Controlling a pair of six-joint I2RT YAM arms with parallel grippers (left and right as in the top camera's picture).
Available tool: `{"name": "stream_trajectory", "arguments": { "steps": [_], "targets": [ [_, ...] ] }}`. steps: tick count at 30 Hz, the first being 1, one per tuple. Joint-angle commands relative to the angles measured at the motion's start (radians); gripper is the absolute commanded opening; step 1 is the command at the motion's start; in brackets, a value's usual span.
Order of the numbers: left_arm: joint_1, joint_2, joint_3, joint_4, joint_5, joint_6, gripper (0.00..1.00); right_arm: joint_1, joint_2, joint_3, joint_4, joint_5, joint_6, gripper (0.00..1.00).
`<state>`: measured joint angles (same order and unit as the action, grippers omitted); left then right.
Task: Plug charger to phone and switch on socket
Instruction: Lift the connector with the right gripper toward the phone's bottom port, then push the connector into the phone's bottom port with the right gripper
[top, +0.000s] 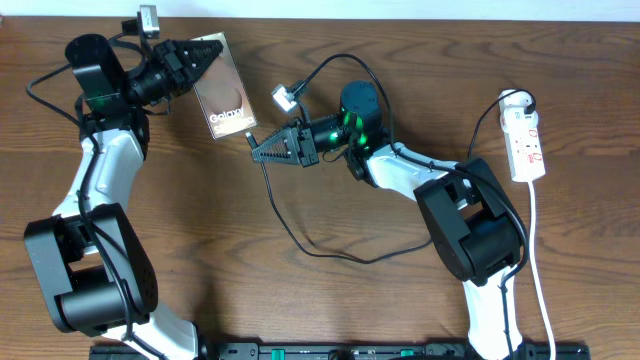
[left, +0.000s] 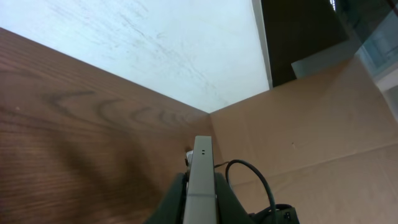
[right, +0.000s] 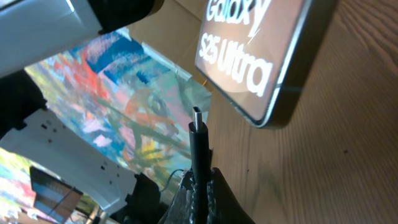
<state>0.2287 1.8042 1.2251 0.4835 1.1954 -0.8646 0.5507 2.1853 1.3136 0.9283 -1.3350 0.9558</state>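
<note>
The phone (top: 225, 88), a dark brown slab with white lettering, is held tilted on its edge at the back left, and my left gripper (top: 200, 60) is shut on its far end. In the left wrist view its thin grey edge (left: 202, 177) stands between the fingers (left: 229, 199). My right gripper (top: 256, 148) is shut on the charger, whose small plug tip (right: 197, 124) sticks up past the fingers (right: 217, 196), just short of the phone's lower edge (right: 280, 93) and not touching it. The thin black cable (top: 288, 228) loops over the table. The socket (top: 527, 142) lies at the far right.
A thick white cord (top: 541, 280) runs from the socket along the right side to the front edge. The right arm's elbow (top: 470, 225) stands over the table's right middle, the left arm's base (top: 220, 351) at the front left. Brown cardboard (left: 311, 124) stands beyond the phone.
</note>
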Motion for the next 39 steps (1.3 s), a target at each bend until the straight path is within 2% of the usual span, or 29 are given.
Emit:
{"name": "stream_trajectory", "arguments": {
  "steps": [1,9,18,39],
  "targets": [
    [-0.001,-0.025,0.008,0.017,-0.018,-0.04,0.07,0.0,-0.003,0.007,0.004,0.036,0.062,0.01],
    [-0.001,-0.025,0.008,0.029,-0.082,-0.092,0.07,0.007,-0.003,0.007,0.003,0.061,0.069,0.01],
    [-0.009,-0.025,0.008,0.032,-0.082,-0.099,0.08,0.008,-0.003,0.007,0.004,0.103,0.122,0.01],
    [-0.042,-0.025,0.008,0.032,-0.084,-0.098,0.07,0.007,-0.003,0.007,0.004,0.106,0.125,0.01]
  ]
}}
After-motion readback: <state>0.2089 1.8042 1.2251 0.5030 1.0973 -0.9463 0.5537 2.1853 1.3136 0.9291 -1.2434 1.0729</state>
